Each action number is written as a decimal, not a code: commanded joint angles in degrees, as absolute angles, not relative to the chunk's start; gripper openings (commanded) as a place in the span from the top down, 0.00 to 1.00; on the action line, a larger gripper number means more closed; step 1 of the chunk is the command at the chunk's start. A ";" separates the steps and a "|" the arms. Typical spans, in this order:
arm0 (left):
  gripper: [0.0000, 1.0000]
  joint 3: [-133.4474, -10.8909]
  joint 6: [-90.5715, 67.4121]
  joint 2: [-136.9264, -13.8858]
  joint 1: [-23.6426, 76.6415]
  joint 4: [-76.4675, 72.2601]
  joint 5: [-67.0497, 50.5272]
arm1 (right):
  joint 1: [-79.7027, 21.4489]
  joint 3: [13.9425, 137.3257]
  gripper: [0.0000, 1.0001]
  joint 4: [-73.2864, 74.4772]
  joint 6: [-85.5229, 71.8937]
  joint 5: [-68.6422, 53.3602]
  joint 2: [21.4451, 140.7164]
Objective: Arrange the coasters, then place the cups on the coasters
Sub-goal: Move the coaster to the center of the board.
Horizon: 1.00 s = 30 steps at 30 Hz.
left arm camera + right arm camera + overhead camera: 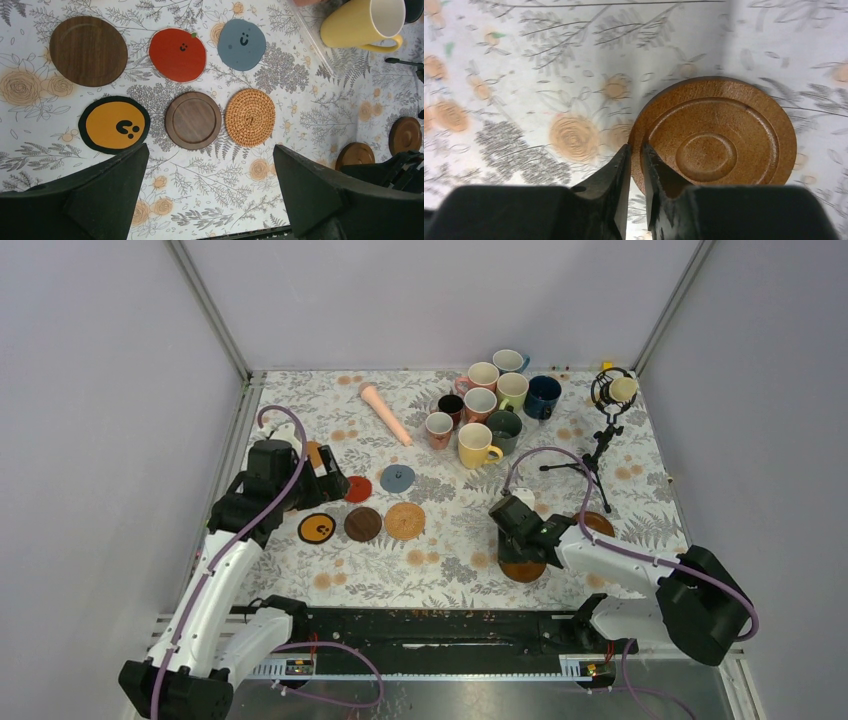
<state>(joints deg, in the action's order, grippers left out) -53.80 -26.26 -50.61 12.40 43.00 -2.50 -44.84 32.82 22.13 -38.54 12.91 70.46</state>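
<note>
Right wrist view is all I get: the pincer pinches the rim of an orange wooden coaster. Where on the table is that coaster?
Observer: The orange wooden coaster lies near the front edge on the right side, far from the group laid out on the left.
Operator: How is that group laid out?
Observer: There is a row of three: the black and yellow coaster, the dark brown coaster and the woven coaster. The red coaster and the grey-blue coaster sit behind it.
Operator: Is the left arm in my way?
Observer: The left pincer hangs open over that group, well apart from the right pincer.
</note>
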 commanded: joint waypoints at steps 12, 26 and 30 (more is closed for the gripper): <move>0.01 -53.73 -26.29 -46.48 10.85 40.86 7.84 | -58.88 41.51 0.81 8.82 -40.21 -4.51 83.56; 0.01 -55.92 -33.56 -38.59 9.05 46.27 29.94 | -73.07 65.15 0.79 5.75 -33.53 -15.93 104.29; 0.01 -56.00 -33.59 -38.17 9.05 46.69 31.03 | -73.13 72.29 0.79 7.16 -31.90 -16.66 109.41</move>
